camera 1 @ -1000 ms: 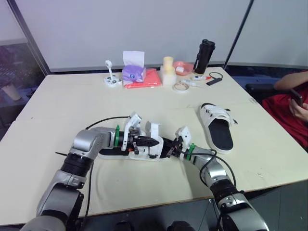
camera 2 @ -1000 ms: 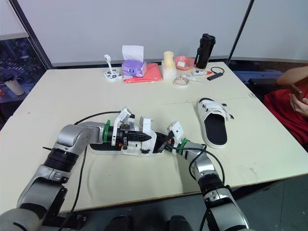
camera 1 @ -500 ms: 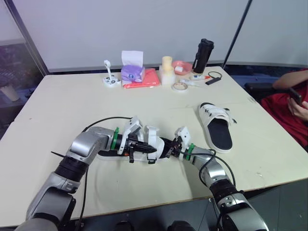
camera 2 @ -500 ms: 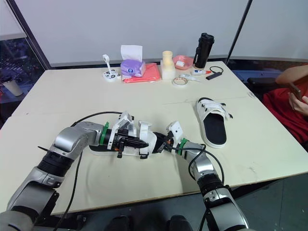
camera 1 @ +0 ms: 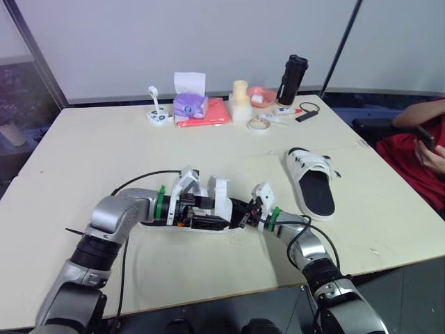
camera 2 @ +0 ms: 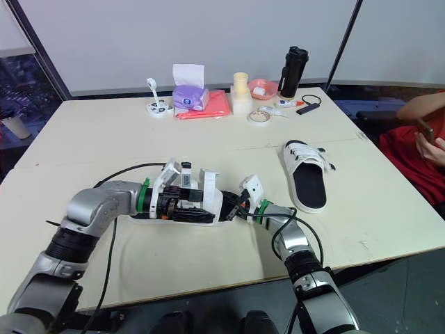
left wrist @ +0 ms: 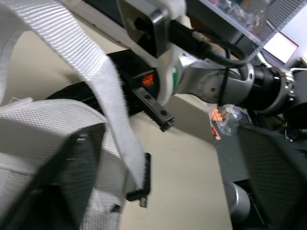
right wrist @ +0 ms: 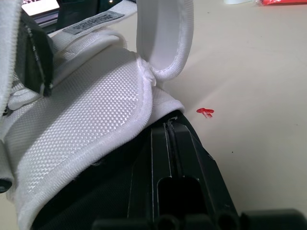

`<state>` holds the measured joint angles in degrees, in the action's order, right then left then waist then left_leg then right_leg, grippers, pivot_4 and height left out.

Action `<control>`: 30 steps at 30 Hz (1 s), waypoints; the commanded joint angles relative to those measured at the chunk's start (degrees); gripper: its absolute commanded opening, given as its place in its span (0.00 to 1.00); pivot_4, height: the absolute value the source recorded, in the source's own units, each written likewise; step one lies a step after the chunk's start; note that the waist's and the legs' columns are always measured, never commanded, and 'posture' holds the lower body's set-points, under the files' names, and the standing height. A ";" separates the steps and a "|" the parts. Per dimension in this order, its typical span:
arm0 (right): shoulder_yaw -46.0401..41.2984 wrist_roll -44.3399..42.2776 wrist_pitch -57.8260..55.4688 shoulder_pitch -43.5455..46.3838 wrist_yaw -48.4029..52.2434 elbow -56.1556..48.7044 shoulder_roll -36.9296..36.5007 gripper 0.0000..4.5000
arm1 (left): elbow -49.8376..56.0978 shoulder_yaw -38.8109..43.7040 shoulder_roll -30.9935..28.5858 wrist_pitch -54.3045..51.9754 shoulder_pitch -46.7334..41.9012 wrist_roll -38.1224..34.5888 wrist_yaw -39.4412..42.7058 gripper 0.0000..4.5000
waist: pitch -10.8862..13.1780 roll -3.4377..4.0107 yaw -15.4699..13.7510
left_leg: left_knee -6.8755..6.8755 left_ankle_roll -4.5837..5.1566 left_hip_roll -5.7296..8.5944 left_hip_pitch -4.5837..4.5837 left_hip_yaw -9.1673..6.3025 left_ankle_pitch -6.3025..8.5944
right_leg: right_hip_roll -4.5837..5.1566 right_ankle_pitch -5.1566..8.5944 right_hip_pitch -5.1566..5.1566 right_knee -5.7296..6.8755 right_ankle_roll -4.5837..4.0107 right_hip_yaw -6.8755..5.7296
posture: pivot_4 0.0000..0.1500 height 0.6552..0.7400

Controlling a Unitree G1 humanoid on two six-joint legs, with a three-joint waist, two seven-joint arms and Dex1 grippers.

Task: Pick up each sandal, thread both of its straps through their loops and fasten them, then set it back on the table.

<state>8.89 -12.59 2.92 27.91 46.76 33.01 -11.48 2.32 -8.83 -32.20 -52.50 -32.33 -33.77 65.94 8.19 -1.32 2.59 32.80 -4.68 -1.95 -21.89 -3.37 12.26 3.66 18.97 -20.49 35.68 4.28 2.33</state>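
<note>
A white-strapped sandal with a black sole lies on the table near its front edge, with both straps standing up loose. My left gripper is open over the sandal's middle. Its fingers are spread on either side of a hanging strap. My right gripper is shut, its tips pressed against the sandal's black sole end beside the white upper. A second sandal rests flat on the table to the right.
At the table's far side stand a tissue box, a red folder, a tape roll and a black bottle. A black cable loops behind my left arm. A person in red sits at the right edge.
My left gripper's fingers, shut at the strap before, now stand spread apart around it. The sandal and my right gripper have stayed in place.
</note>
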 commanded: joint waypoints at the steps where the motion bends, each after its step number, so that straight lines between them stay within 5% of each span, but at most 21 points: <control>1: 0.57 5.67 -4.79 -4.34 -5.78 13.06 -1.82 0.00 | 7.38 3.34 -4.16 -2.64 2.98 -4.03 1.34 0.98 | 0.00 0.01 -0.02 | 0.00 0.01 0.00 0.00 0.00 0.01 | 0.00 0.00 -0.01 0.00 0.00 0.00 | 1.00 1.00; 7: 0.76 5.65 -4.70 -4.55 -5.70 13.40 -1.67 0.00 | 14.50 3.74 -10.29 -3.26 10.84 -6.15 1.87 0.98 | -0.09 0.19 0.00 | -0.07 0.02 -0.01 -0.05 0.00 0.02 | 0.01 -0.13 -0.04 -0.31 -0.22 0.00 | 1.00 1.00; 30: 0.39 5.47 -5.33 -5.30 -6.02 12.42 -1.80 0.00 | 1.76 -1.25 1.89 5.52 6.85 1.36 -5.20 0.98 | -0.18 0.23 -0.25 | -0.07 0.09 -0.01 -0.31 0.01 0.04 | 0.03 -0.32 -0.38 -0.49 -0.53 0.00 | 1.00 1.00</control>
<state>8.57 -12.59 3.16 28.06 46.51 33.61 -11.34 4.27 -12.49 -31.30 -47.14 -23.05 -31.83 62.75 8.01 -1.09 2.35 32.74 -4.60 -1.96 -22.20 -3.36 12.30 3.69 18.65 -20.87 35.19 3.76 2.34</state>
